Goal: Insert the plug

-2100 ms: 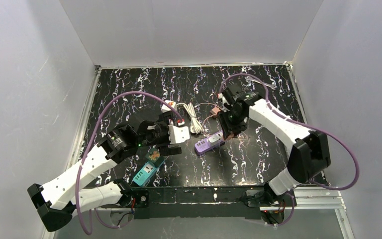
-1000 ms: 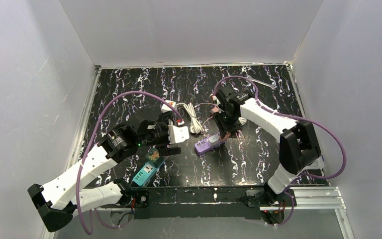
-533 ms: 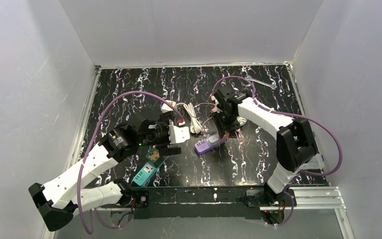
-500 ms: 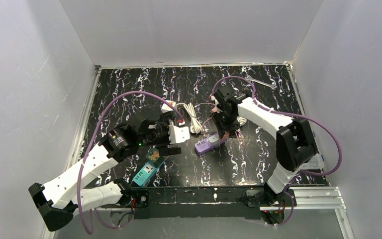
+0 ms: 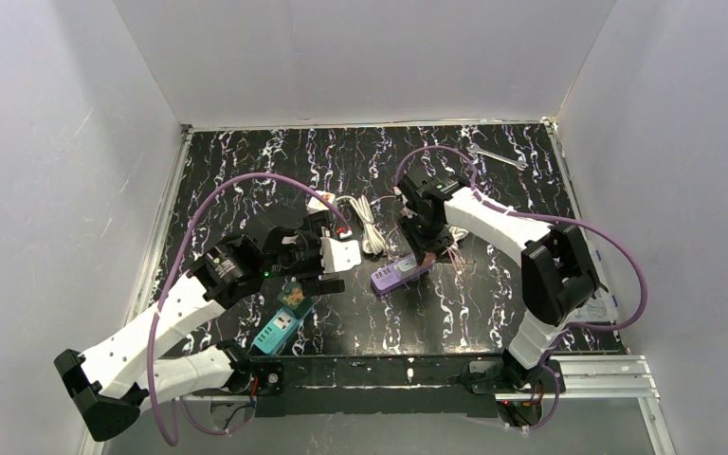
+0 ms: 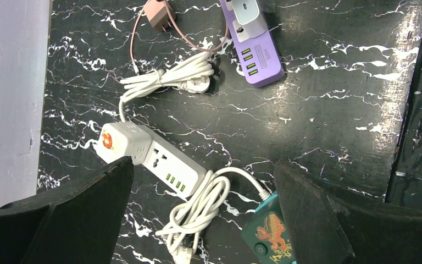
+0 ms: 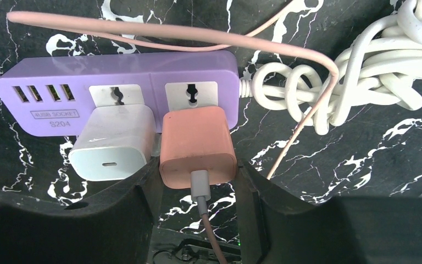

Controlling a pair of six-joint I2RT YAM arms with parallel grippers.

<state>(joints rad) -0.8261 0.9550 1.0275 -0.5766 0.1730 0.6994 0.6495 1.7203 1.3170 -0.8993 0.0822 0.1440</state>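
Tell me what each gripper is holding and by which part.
Right gripper clamps the pink charger plug by its two sides; left gripper is open, holding nothing.

I locate three power strips on the surface (image 5: 474, 313). The centre power strip (image 5: 399, 274) lies mid-surface, its coiled cord (image 7: 329, 93) at one end. A USB charger (image 7: 112, 143) sits in one socket; beside it, the charger plug (image 7: 198, 146) sits between the jaws of the right gripper (image 7: 198, 165), in front of the neighbouring socket. The left power strip (image 6: 151, 157) lies left and farther back, the near power strip (image 5: 278, 330) by the front edge, a wrench (image 5: 496, 157) far right.
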